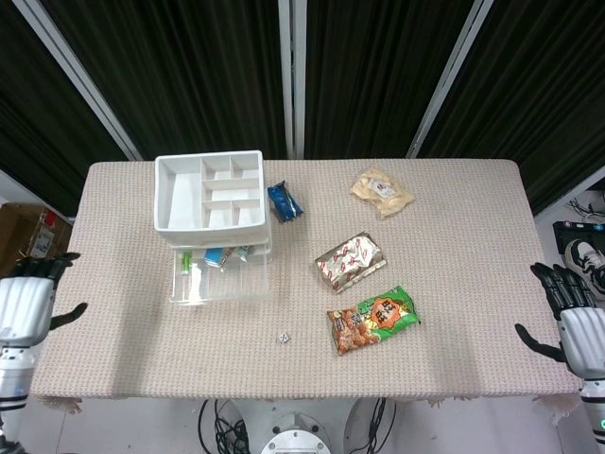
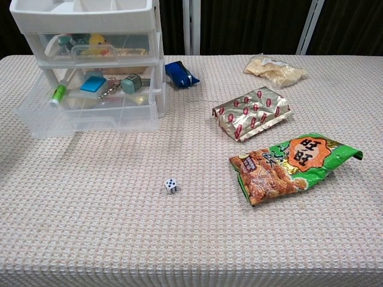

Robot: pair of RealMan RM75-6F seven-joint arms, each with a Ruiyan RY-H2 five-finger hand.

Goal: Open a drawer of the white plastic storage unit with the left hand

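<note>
Although large characters are printed on the green snack bag [image 2: 293, 165], I can't read them with any certainty, and the small print on the other packets is too fine to make out. That green bag is glossy and crinkled, with an orange panel and a picture of brown snack pieces. Just beyond it lies a silver foil packet [image 2: 252, 112] patterned with small red marks, and far right of centre sits a pale, puffy clear bag [image 2: 274, 68]. A dark blue wrapper [image 2: 181, 73] rests just beside the right wall of the white plastic storage unit [image 1: 209, 192].

The unit stands at the far left of the table [image 1: 454, 246], which is covered in a beige waffle-weave cloth. Its top is an open tray split into compartments. Its lower drawer [image 2: 90, 110] of clear plastic is pulled out toward the near edge, showing a green tube, a blue block and a teal piece on a chain. The upper drawer holds a yellow duck shape.

A small white die [image 2: 171, 186] with dark pips lies alone on the cloth, near of the drawer.

My left hand [image 1: 26, 301] hangs off the left edge of the table, holding nothing, thumb apart. My right hand [image 1: 568, 312] hangs off the right edge, fingers spread, also holding nothing.
</note>
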